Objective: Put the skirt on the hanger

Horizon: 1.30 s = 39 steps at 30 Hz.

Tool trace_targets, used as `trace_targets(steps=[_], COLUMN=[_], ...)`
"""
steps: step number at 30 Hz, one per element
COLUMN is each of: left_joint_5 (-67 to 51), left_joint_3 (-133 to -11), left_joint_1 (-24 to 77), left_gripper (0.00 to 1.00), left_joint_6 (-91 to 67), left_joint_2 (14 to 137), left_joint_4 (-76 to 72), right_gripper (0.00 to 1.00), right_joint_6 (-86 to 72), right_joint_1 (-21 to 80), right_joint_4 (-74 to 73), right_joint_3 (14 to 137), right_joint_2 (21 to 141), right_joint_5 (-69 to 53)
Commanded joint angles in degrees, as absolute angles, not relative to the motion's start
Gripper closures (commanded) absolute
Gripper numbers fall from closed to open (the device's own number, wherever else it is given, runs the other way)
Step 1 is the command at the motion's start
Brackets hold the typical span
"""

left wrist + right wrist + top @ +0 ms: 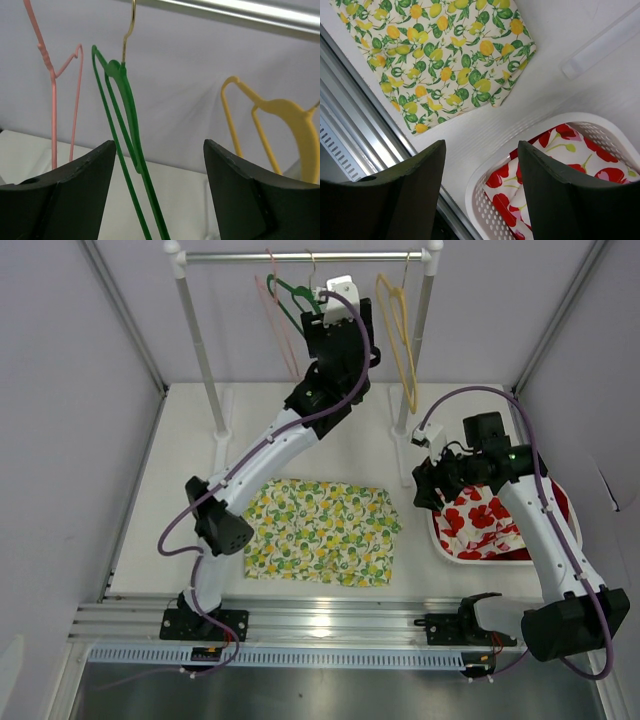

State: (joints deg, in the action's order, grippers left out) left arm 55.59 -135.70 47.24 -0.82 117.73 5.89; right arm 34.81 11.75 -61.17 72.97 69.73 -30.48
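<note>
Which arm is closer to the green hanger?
Left. The left tool is up at the rail, open, right by the green hanger; the right tool hovers over the basket, far off.

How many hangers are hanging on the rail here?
3. Pink hanger at the rail's left, green hanger beside it, before the open fingers of the left gripper, yellow hanger at right. The left arm may hide more.

Top camera looks down from behind; it and the downward right-wrist camera share the skirt [320, 532] [440, 55].
</note>
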Motion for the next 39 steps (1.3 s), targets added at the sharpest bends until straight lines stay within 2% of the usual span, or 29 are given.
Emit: trace_targets(steps=[1,9,17,20,22,29,39], left_joint_5=[64.3,66.3,60.0,55.7,52.6,49.5,44.9], left_joint_3=[-141.2,-139.4,-139.6,-139.8,-139.5,-141.0,-140.8], left_joint_1=[47.6,47.0,43.9,42.5,41.6,40.8,40.8], left_gripper=[0.24,0.28,0.44,0.58,0.72,0.98,1.00], left_joint_6=[6.9,5.6,-6.0,-9.6,-12.2,-12.0,-6.8], left_joint_2=[121.2,121.9,120.6,119.7,119.2,117.2,113.1], left_joint_4=[-1.4,1.4,14.0,17.6,19.9,20.7,18.8], right_gripper=[0.34,0.34,0.34,0.34,0.34,0.34,0.34], right_joint_6=[36.1,36.1,36.3,36.5,36.4,36.3,35.9], right_joint_1=[11.3,11.2,11.1,11.0,11.1,11.1,11.1], right_joint_4=[-62.8,-62.9,-63.0,-63.1,-63.1,-63.0,-62.3], right_joint_3=[75.8,74.5,73.9,74.2,74.3,74.4,74.4], right_joint_2=[70.0,70.0,70.0,70.3,70.3,70.6,71.5], right_joint_5=[-31.2,-31.9,-31.8,-31.7,-31.7,-32.0,-32.7])
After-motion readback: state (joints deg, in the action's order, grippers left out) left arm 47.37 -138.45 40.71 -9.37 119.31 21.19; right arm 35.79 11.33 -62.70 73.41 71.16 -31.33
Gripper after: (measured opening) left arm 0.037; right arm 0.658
